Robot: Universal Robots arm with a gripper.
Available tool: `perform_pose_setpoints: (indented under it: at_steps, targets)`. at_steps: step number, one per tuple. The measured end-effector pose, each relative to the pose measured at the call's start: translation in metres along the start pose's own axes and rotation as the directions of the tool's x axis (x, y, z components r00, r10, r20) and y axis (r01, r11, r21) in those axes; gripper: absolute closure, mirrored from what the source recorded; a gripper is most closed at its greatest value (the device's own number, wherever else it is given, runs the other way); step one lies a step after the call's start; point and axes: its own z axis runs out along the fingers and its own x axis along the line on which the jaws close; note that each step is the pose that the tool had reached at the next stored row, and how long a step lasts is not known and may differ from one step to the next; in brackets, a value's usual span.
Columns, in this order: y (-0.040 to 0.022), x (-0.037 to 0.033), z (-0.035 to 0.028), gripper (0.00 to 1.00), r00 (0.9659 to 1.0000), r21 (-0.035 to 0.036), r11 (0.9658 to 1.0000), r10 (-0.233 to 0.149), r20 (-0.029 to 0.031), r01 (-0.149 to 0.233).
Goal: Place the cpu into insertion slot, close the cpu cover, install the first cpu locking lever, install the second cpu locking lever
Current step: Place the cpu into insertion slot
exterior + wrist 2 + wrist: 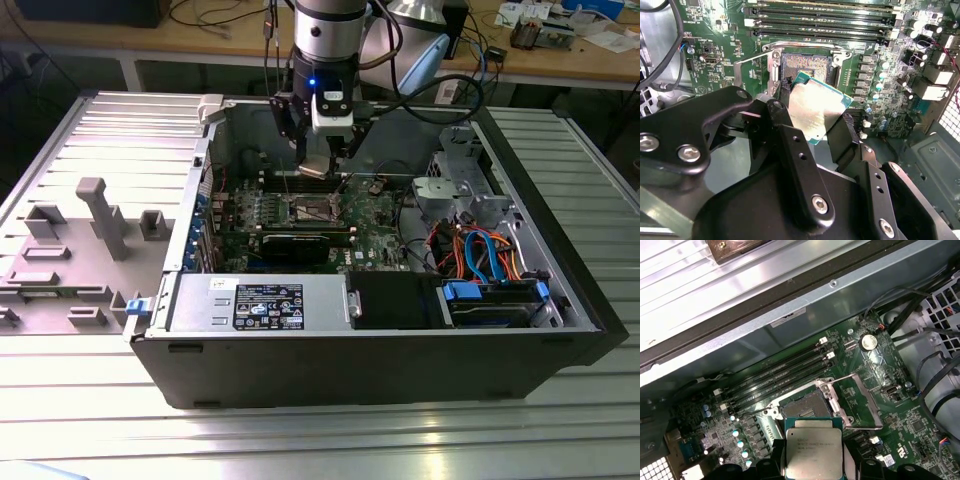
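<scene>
Pincer (322, 165) sits inside the open computer case (400, 365) on the desk (300, 440), low over the green circuit board (375, 215). It is closed on the cpu (813, 452), with black fingers (842, 137) pressed against two opposite edges and the silver top facing the cameras in both wrist views. The cpu sits between the fingertips, flat and clear of the board. It is close to the insertion slot (805, 407) and not seated in it. The slot's brownish centre is bare. The cpu cover (870, 401) is flipped open to one side of the slot. Long black memory slots (785, 375) run just beyond it.
</scene>
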Motion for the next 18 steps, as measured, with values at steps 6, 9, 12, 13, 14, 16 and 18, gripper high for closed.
perform_pose_setpoints:
  at_steps: [6, 9, 12, 13, 14, 16, 18]
  targets:
    - [0.0000, 0.0000, 0.0000, 0.45, 0.9999, -0.0002, 0.9999, 0.013, 0.0006, -0.013]
    - [0.0000, 0.0000, 0.0000, 0.45, 0.9998, -0.0004, 0.9998, 0.019, 0.0009, -0.019]
    - [0.0000, 0.0000, 0.0000, 0.45, 0.9996, -0.0005, 0.9996, 0.028, 0.0012, -0.028]
    - [0.0000, 0.0000, 0.0000, 0.45, 0.9996, -0.0005, 0.9996, 0.029, 0.0012, -0.029]
    - [0.0000, 0.0000, 0.0000, 0.45, 0.9995, -0.0006, 0.9995, 0.032, 0.0013, -0.032]
    - [0.0000, 0.0000, 0.0000, 0.45, 0.9993, -0.0007, 0.9993, 0.037, 0.0016, -0.037]
    - [0.0000, 0.0000, 0.0000, 0.45, 0.9990, -0.0008, 0.9991, 0.044, 0.0018, -0.044]
